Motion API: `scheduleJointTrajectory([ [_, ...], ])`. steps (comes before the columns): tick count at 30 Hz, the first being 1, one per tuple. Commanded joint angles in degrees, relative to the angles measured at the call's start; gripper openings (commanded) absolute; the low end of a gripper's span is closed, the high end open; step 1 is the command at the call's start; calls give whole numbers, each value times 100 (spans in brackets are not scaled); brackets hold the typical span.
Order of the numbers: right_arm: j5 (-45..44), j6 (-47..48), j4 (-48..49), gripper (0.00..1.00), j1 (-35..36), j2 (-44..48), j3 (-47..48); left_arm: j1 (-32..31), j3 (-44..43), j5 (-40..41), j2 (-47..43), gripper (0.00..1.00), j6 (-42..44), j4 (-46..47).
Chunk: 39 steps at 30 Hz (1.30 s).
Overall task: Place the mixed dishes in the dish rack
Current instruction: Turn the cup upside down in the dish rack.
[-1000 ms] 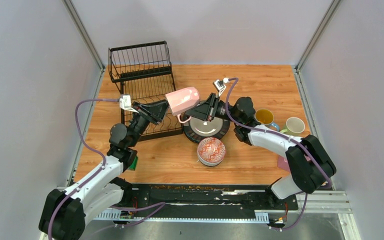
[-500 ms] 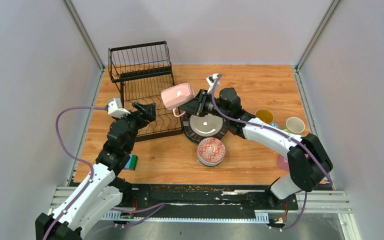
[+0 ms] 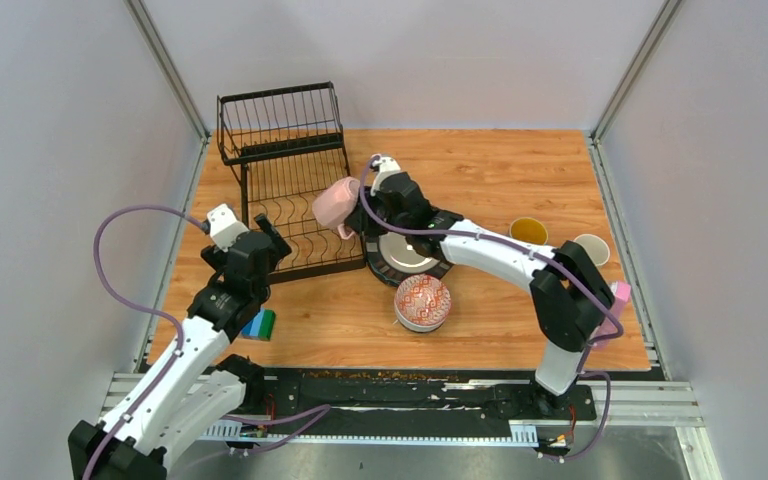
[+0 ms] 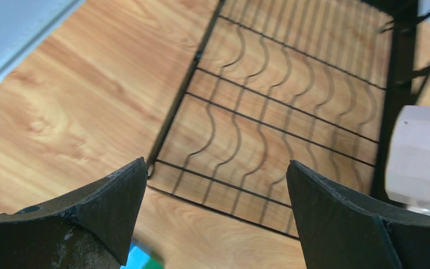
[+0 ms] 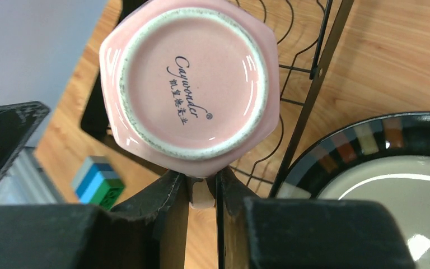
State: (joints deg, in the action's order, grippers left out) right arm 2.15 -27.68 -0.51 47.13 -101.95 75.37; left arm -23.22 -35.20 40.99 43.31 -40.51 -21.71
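A pink mug (image 3: 333,205) hangs over the right edge of the black wire dish rack (image 3: 285,175), its base (image 5: 190,84) facing the right wrist camera. My right gripper (image 3: 360,215) is shut on the mug's handle (image 5: 201,193). My left gripper (image 3: 270,240) stands wide open and empty at the rack's near left corner, its fingers apart over the slotted tray (image 4: 280,129). The mug (image 4: 420,151) shows at the right edge of the left wrist view. On the table lie a black-rimmed cream plate (image 3: 410,255) and a red-patterned bowl (image 3: 422,302).
A yellow-lined mug (image 3: 528,231) and a pale mug (image 3: 590,248) stand at the right, near a pink container (image 3: 620,292) behind the right arm. A blue-green sponge block (image 3: 258,323) lies beside the left arm. The plate's rim (image 5: 381,145) lies just right of the rack's wire edge.
My left gripper let go of the pink mug, opened wide and drew back toward the near left. My right arm carried the mug leftward, over the rack's edge.
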Motion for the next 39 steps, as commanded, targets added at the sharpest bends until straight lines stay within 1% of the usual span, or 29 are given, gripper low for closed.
scheduleJointTrajectory([
  [1, -964, 809, 213, 0, 311, -303, 936, 347, -359, 362, 469, 100, 45, -549],
  [2, -1058, 921, 185, 0, 356, -420, 1040, 596, -366, 258, 539, 100, 49, -570],
  [3, -1112, 985, 134, 0, 393, -520, 1169, 752, -374, -61, 672, 100, 18, -575],
  [4, -1163, 1048, 90, 0, 426, -625, 1292, 1110, -365, -256, 728, 100, 0, -552],
  [5, -1223, 1091, 79, 0, 456, -720, 1382, 1290, -321, -682, 803, 100, -49, -531],
  [6, -1266, 1135, 78, 0, 482, -811, 1487, 1629, -286, -866, 825, 100, -82, -451],
  [7, -1298, 1194, 77, 0, 517, -917, 1592, 1765, -165, -1228, 825, 100, -124, -279],
  [8, -1339, 1273, -6, 0, 545, -1033, 1707, 2034, -93, -1407, 818, 100, -141, -183],
  [9, -1389, 1368, -106, 0, 595, -1156, 1839, 2147, 11, -1703, 801, 100, -183, -10],
  [12, -1508, 1617, -260, 0, 687, -1547, 2290, 2495, 170, -2035, 804, 100, -199, 256],
  [16, -1606, 1765, -370, 0, 751, -1924, 2745, 2672, 316, -2095, 911, 100, -68, 526],
  [20, -1521, 1769, -437, 0, 759, -2302, 3176, 2839, 409, -2268, 1181, 100, 87, 812],
  [24, -1543, 1842, -945, 0, 779, -2844, 3952, 2925, 421, -2461, 1418, 99, 136, 1065],
  [27, -1624, 1935, -1221, 0, 798, -3115, 4335, 2950, 431, -2587, 1574, 95, 151, 1169],
  [33, -1784, 2112, -1683, 0, 805, -3370, 4745, 2980, 462, -2702, 1714, 92, 224, 1280],
  [35, -1705, 2125, -1767, 4, 807, -3358, 4801, 2987, 492, -2726, 1716, 91, 223, 1336],
  [39, -1680, 2182, -1908, 18, 847, -3543, 5104, 2990, 493, -2816, 1783, 89, 213, 1430],
])
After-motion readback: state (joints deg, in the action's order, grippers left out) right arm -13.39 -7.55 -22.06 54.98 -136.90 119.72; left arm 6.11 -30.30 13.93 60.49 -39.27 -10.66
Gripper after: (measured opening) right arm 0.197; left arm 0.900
